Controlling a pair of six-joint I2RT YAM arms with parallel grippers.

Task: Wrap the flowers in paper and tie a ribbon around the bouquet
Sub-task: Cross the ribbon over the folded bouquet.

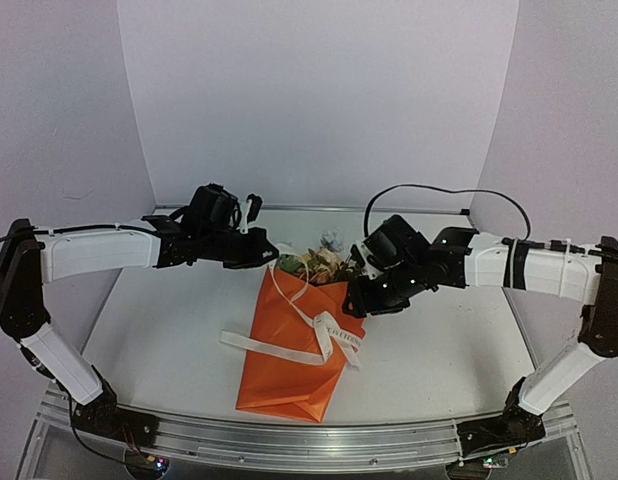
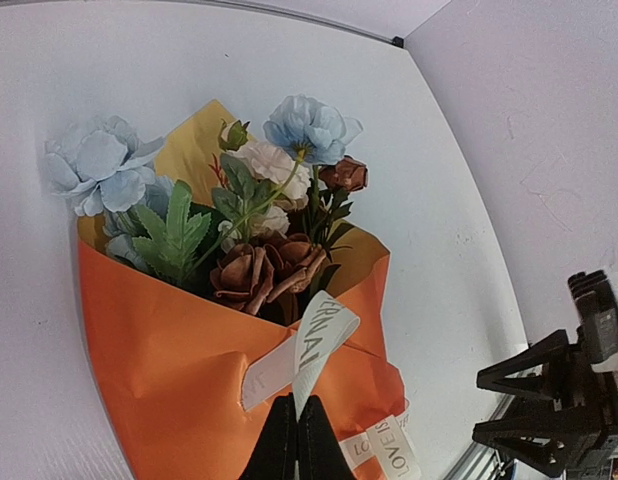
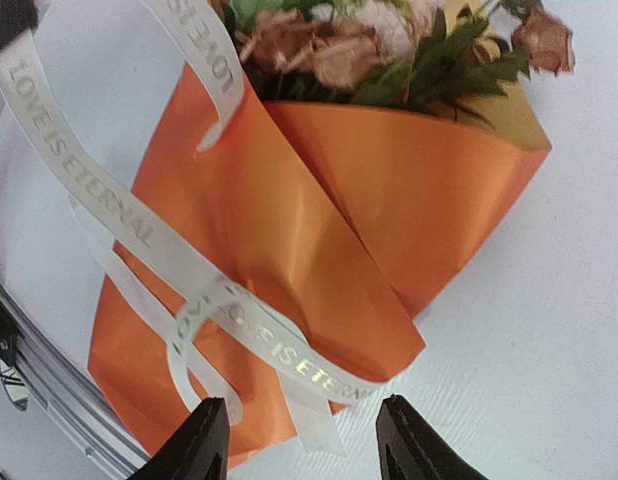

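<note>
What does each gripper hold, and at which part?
The left gripper pinches the ribbon at a loop over the paper; the right gripper is open, holding nothing.

Left tool (image 2: 296, 405) clamps ribbon (image 2: 324, 325); loop over orange bouquet (image 2: 169, 350), flowers (image 2: 259, 200) topmost.

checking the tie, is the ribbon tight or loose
Loose. The ribbon lies in slack loops over the paper, with no snug knot showing; the left gripper pinches one strand.
</note>
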